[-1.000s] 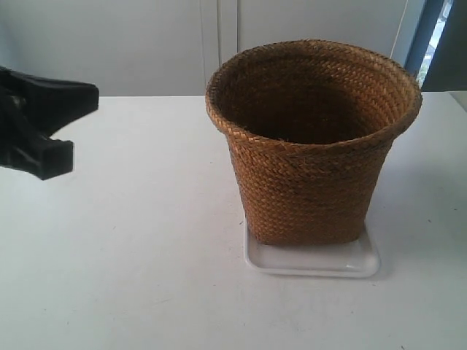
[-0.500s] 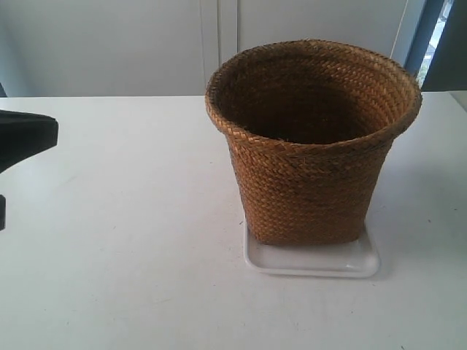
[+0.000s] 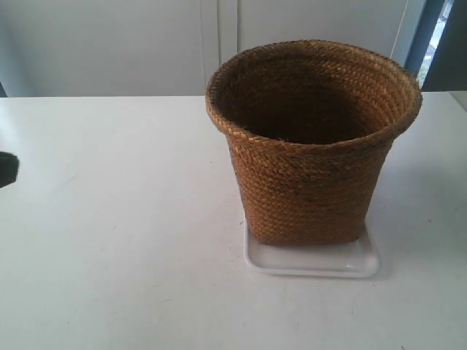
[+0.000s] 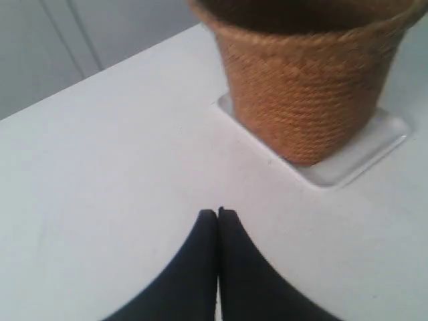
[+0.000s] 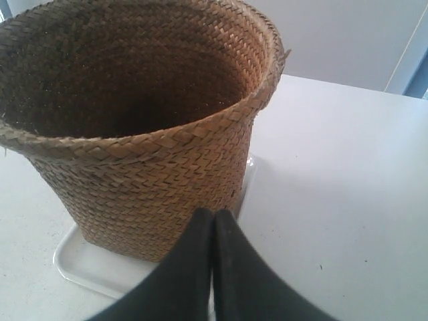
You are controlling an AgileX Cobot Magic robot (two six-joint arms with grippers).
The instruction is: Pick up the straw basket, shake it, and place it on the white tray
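The straw basket (image 3: 310, 146) stands upright on the white tray (image 3: 314, 261), whose rim shows under its base. The left wrist view has the basket (image 4: 304, 87) and tray (image 4: 354, 157) some way beyond my left gripper (image 4: 218, 212), which is shut with nothing in it. My right gripper (image 5: 214, 212) is shut and empty, some way short of the basket (image 5: 134, 120) and tray (image 5: 87, 267). In the exterior view only a dark sliver of the arm at the exterior view's left (image 3: 7, 169) shows at the frame edge. Neither gripper touches the basket.
The basket and tray rest on a white table (image 3: 131, 233). White cabinet panels (image 3: 146, 44) stand behind the table, and a blue frame (image 3: 427, 36) is at the back right.
The arm at the exterior view's left has drawn back toward the left edge and is nearly out of frame. Basket and tray have not moved.
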